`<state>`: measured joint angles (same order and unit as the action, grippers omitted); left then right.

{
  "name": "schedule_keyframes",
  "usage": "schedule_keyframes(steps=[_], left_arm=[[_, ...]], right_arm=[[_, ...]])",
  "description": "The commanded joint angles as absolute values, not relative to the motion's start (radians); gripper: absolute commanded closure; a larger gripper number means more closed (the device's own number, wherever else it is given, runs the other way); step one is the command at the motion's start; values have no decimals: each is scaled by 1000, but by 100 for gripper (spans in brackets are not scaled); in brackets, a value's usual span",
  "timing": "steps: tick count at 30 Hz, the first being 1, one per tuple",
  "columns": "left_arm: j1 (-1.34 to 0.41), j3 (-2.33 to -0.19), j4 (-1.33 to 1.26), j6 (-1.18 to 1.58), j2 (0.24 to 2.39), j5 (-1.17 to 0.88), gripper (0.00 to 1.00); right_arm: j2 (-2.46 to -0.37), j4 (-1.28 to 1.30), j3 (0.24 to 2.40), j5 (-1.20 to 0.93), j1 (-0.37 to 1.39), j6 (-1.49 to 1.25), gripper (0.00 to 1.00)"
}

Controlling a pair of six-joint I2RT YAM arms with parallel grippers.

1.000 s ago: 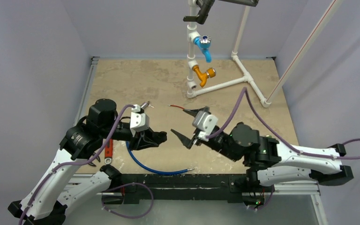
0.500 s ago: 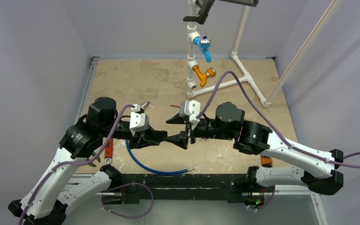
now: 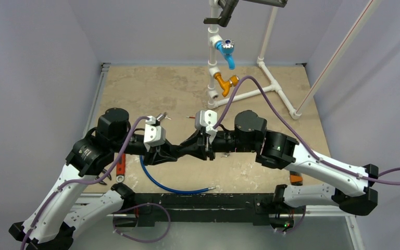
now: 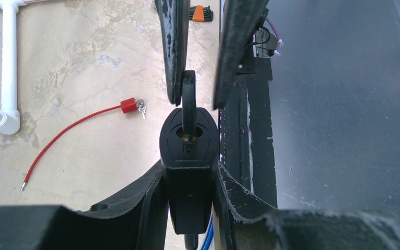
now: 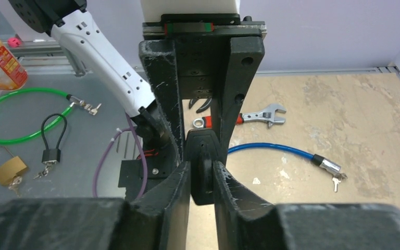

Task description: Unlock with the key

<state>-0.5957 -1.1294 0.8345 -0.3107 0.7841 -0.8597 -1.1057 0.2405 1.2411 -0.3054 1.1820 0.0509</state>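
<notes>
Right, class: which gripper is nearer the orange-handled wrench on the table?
Left. The left gripper holds the black lock a little way from the orange-handled wrench. The right gripper is closing on the key from the lock's far side, farther off.

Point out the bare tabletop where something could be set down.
Widest bare patch: far-left tabletop, between the left rail and the white pipe stand. Another on the right, between the stand's foot and the right arm. Crowded: mid-table, where left gripper and right gripper meet at the black lock; near-left holds blue cable and wrench.
</notes>
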Motion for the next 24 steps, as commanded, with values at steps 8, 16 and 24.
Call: schedule_keyframes(steps=[8, 16, 24], left_arm=[[-592, -1165, 745, -358, 765, -815, 100], [-591, -1209, 747, -491, 769, -616, 100], [-591, -1203, 726, -526, 758, -529, 100]], right_arm=[[-1171, 234, 1300, -258, 1180, -29, 100], [-1165, 144, 1213, -81, 1179, -227, 100], [-1218, 131, 1223, 12, 1180, -444, 100]])
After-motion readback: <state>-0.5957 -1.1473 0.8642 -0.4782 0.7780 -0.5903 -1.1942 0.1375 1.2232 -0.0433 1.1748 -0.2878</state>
